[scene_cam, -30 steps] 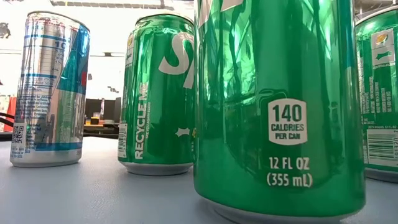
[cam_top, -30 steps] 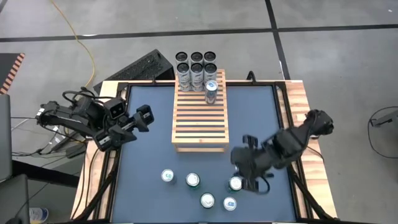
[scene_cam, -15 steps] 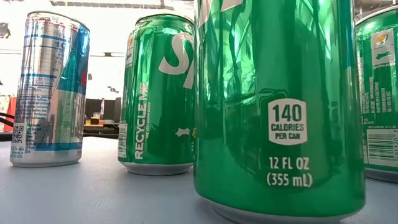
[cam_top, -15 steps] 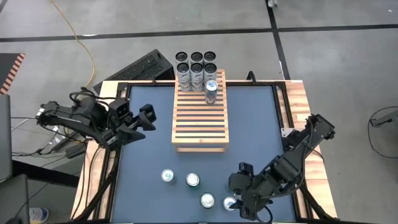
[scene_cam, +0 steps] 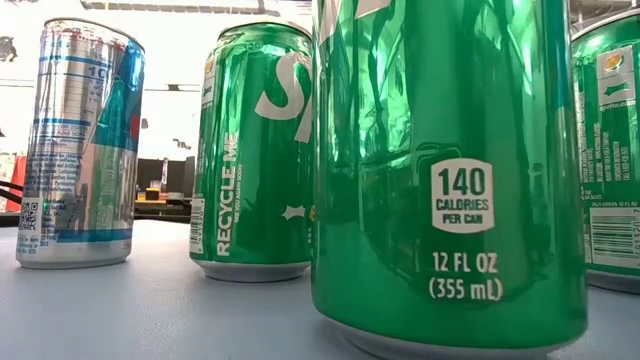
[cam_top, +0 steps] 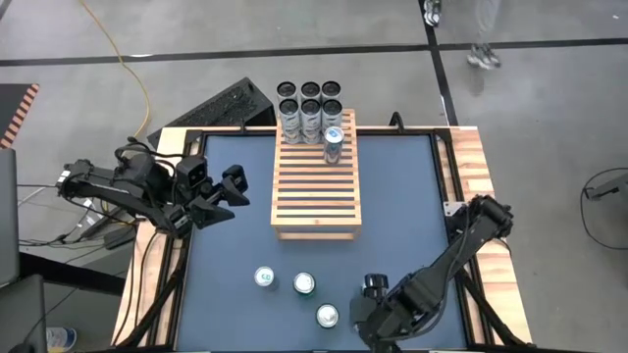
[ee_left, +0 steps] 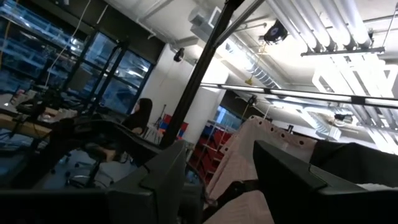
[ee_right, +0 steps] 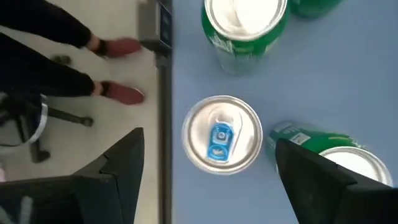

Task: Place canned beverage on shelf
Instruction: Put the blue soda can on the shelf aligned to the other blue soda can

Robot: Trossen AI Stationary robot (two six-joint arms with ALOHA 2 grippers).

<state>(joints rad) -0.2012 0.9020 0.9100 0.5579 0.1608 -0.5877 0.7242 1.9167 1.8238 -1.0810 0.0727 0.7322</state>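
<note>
Hovering above the blue-tabbed silver can [ee_right: 222, 133] near the counter's [cam_top: 402, 196] front edge, your right claw [ee_right: 211, 180] stands released. Center the can between both fingers, descend straight, avoid neighbouring green cans [ee_right: 244, 25]. Left claw [cam_top: 228, 184], apparently part-open and empty, waits beside the shelf [cam_top: 316, 186].

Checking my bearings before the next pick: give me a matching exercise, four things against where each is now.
1 right gripper
2 left gripper
3 slim can
4 dark cans

A standing on the shelf, far right corner
B at the table's left side
C open above the blue-tab can
D clustered at the shelf's far end

Pairs: 1-C, 2-B, 3-A, 4-D
</note>
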